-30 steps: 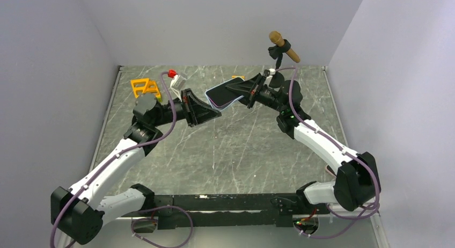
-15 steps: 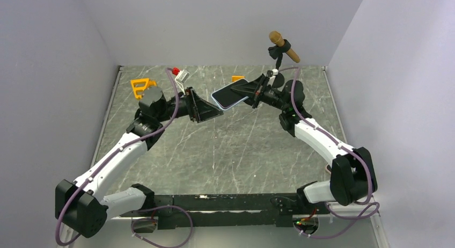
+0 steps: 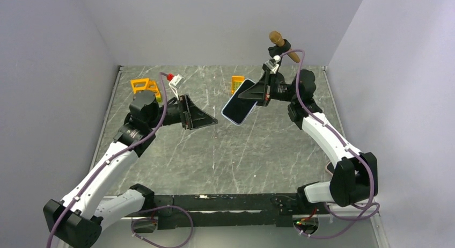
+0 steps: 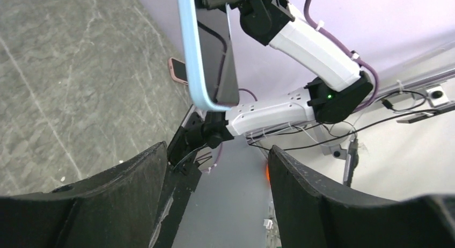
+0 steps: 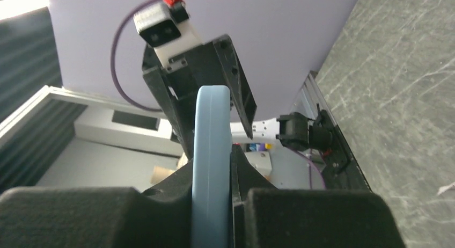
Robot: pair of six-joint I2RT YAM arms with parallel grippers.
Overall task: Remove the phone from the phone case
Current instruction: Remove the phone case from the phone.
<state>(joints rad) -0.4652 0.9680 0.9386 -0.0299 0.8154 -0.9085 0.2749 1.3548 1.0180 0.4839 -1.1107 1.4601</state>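
A phone in a light blue phone case (image 3: 239, 103) hangs in the air above the middle of the table, tilted steeply with its lower end toward me. My right gripper (image 3: 255, 93) is shut on its upper end. In the right wrist view the case's blue edge (image 5: 212, 151) stands between the pads with a thin dark slab against its right side. My left gripper (image 3: 213, 121) is open and empty, a short way left of the phone and apart from it. From the left wrist view the blue case rim (image 4: 188, 49) and the dark phone (image 4: 215, 55) hang beyond the open left gripper (image 4: 214, 151).
Orange plastic toys (image 3: 145, 86) lie at the back left, with a small orange piece (image 3: 237, 83) at the back middle. A brown-handled tool (image 3: 284, 46) sticks out by the back wall. A small pink object (image 4: 178, 70) lies near the table's right edge.
My left gripper has opened and drawn back to the left, away from the phone. The right arm has turned the phone.
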